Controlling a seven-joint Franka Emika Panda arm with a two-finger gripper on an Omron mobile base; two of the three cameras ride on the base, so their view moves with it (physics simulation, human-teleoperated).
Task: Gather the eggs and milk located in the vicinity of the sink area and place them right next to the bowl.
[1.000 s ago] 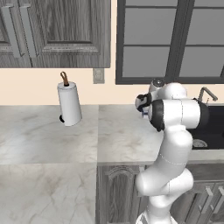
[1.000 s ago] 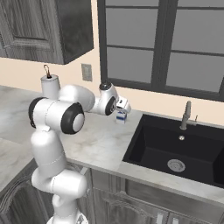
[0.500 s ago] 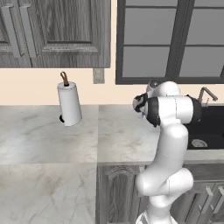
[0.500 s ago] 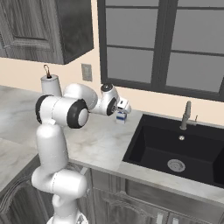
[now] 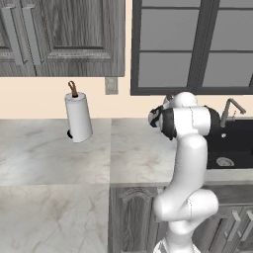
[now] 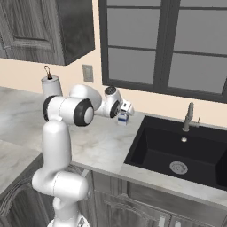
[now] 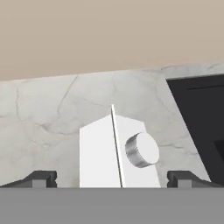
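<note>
The milk is a small white carton with a round grey cap, standing upright on the marble counter just left of the black sink. My gripper is open, with one dark fingertip on each side of the carton and not touching it. In the right base view the gripper hovers just above the milk, near the back wall. The sink lies to its right. The eggs and the bowl are out of view.
A slim metal faucet stands behind the basin. A tall paper-towel roll stands at the back left of the counter. Dark cabinets hang above, and a window sits over the sink.
The arm's upper links have swung a little toward the sink while the hand stays over the carton. The carton has not moved and the jaws stay wide.
</note>
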